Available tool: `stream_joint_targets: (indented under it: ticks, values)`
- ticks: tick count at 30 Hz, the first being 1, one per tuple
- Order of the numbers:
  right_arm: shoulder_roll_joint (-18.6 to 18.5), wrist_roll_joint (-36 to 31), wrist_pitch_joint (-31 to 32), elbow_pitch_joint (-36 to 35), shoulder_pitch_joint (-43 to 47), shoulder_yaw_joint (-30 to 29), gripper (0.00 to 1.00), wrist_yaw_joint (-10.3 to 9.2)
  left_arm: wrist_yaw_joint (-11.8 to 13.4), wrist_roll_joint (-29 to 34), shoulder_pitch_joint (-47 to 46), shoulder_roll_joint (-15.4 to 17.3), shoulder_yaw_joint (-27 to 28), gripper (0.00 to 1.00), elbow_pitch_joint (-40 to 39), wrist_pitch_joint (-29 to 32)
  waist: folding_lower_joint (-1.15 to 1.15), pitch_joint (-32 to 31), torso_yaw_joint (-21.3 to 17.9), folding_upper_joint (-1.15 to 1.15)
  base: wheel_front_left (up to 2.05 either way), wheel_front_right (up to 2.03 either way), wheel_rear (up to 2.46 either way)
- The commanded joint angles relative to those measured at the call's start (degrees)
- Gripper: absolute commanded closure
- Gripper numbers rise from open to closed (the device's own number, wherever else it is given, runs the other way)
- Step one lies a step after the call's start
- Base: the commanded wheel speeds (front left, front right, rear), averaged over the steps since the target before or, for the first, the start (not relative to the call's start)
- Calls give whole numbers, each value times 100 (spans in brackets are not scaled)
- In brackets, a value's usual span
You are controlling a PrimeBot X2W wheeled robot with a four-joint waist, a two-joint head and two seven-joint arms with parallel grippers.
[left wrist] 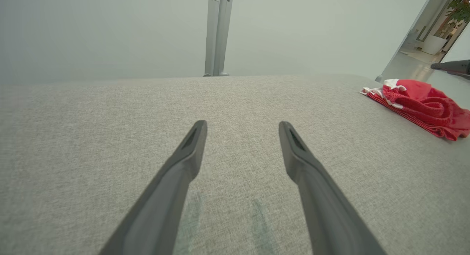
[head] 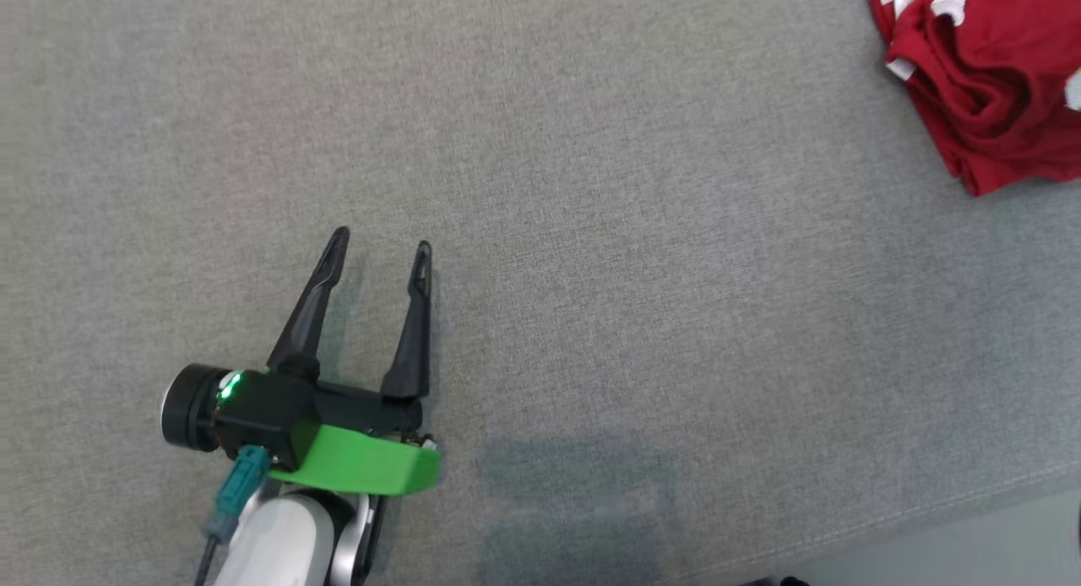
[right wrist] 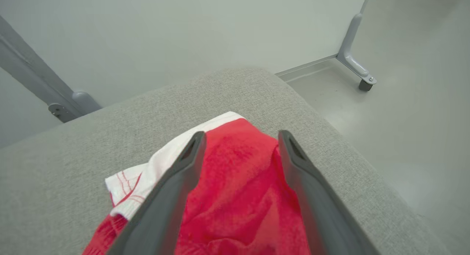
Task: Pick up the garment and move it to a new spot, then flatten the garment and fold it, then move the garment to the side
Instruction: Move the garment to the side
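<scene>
The right claw [right wrist: 241, 135], fingers apart, hangs over the red garment [right wrist: 238, 196].

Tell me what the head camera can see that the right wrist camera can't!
Head view: the left gripper, fingers spread open, over a wide stretch of bare grey cushion.

Right wrist view: the right gripper, fingers spread apart, with the garment close in front of it, plus a grey metal leg standing on the floor past the cushion's corner.

Both views: the red and white garment, rumpled, lying on the grey cushion. In the head view it sits far off in the top right corner.
</scene>
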Motion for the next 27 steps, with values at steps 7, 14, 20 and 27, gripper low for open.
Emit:
stream_joint_targets:
  ticks: [7,14,20,27]
  values:
    - [260,-3,-454,-1060,712,619,0,-1,147,-429,263,-57,380,0,545,-209,0,-1212,103,0,0,0,0]
    - [501,-10,-696,-2020,1749,799,0,-1,248,-812,634,-163,772,0,1070,-362,0,-2066,324,0,0,0,0]
    - [805,-409,-722,-3003,2869,329,0,0,305,-929,995,-221,1018,0,1328,-410,0,-2552,534,0,0,0,0]
    - [1607,-1370,-721,-4306,4354,-468,0,1,295,-789,1411,-280,1248,0,1339,-407,0,-2844,724,0,0,0,0]
